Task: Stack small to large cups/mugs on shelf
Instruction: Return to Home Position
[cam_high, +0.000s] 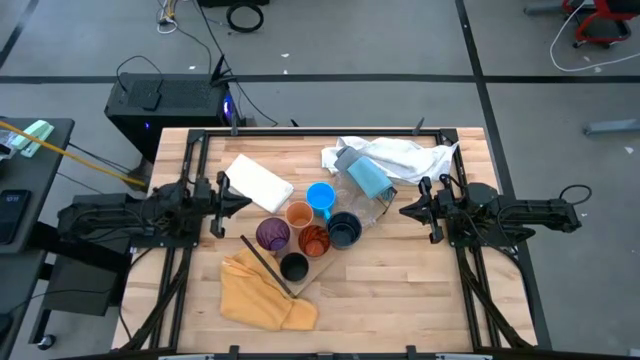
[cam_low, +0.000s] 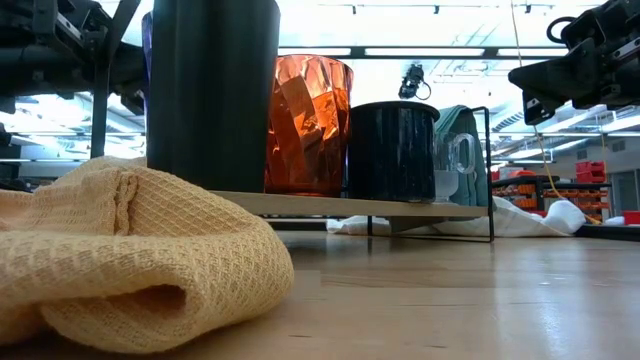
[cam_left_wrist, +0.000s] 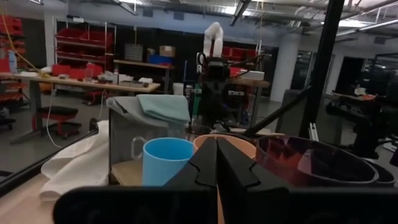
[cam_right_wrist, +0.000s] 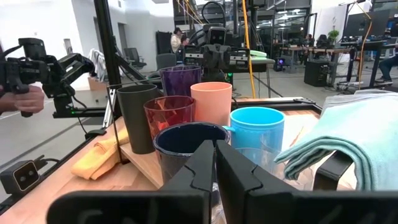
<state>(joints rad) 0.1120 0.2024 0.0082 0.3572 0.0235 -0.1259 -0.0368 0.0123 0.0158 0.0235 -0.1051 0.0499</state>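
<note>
Pressing their dark fingers (cam_left_wrist: 202, 165) together on nothing, the left pincer (cam_high: 226, 196) and right pincer (cam_high: 408, 211) point inward from the wooden counter's (cam_high: 400, 290) left and right edges, arms folded low. Mid-counter, the low view shows edge-on the long pale wooden shelf (cam_low: 330, 205), largely covered from above, carrying the tall black mug (cam_low: 213, 90), faceted red-orange tumbler (cam_low: 308, 125) and dark blue mug (cam_low: 392, 150).

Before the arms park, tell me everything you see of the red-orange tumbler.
The red-orange tumbler is translucent and faceted, plastic by its look, wider at the rim than at the base, with no handle. It stands upright on the pale wooden shelf, between the black cup and the dark blue mug. It is close to both, but whether it touches them is unclear.
</note>
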